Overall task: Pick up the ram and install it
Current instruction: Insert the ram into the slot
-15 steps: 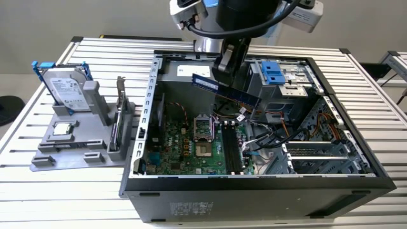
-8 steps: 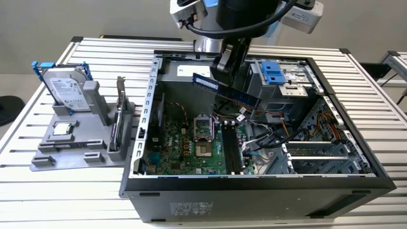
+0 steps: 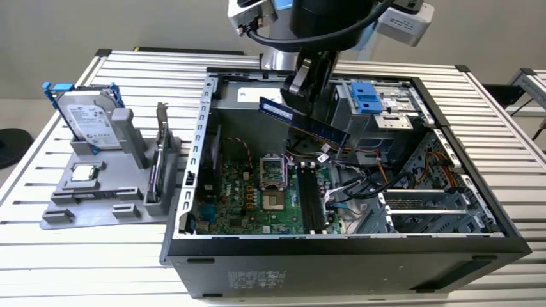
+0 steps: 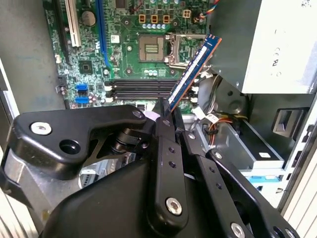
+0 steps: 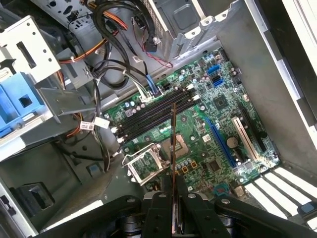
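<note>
The ram (image 3: 324, 132) is a long, thin stick with black chips. It hangs tilted in the air inside the open computer case (image 3: 341, 256), above the green motherboard (image 3: 256, 204). My gripper (image 3: 300, 86) is shut on its upper part. In the second wrist view the ram (image 4: 194, 67) sticks out past the fingers (image 4: 164, 130) over the black memory slots (image 4: 138, 88). The first wrist view shows the ram (image 5: 173, 134) edge-on, with its free end above the slots (image 5: 153, 110) and apart from them.
A grey holder (image 3: 102, 208) on the exterior view's left carries a silver hard drive (image 3: 85, 118) with a blue bracket and a small square processor chip (image 3: 85, 173). Loose cables (image 3: 362, 185) and the processor socket (image 3: 271, 169) crowd the slots.
</note>
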Available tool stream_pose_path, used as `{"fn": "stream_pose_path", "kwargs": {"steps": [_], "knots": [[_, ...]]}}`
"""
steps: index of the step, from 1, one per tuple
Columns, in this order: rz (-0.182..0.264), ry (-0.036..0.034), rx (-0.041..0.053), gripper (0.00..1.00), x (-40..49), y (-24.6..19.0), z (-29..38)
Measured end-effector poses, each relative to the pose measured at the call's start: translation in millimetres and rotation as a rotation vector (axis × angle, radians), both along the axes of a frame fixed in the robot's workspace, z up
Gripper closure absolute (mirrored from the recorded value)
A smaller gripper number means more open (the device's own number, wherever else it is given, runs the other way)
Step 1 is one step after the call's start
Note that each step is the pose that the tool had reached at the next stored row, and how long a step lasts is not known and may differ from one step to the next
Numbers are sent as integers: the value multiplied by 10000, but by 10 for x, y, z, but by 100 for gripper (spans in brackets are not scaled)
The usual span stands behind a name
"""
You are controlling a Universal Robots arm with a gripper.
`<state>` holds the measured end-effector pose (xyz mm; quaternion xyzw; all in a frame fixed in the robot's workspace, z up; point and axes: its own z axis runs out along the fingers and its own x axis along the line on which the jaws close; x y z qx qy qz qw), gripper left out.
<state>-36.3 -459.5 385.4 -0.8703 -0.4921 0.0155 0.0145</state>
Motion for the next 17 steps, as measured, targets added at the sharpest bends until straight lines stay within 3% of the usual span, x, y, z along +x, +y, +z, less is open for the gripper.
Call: {"fn": "stream_pose_path", "kwargs": {"steps": [17], "knots": [[-526, 0, 0, 100, 0, 0, 1]]}}
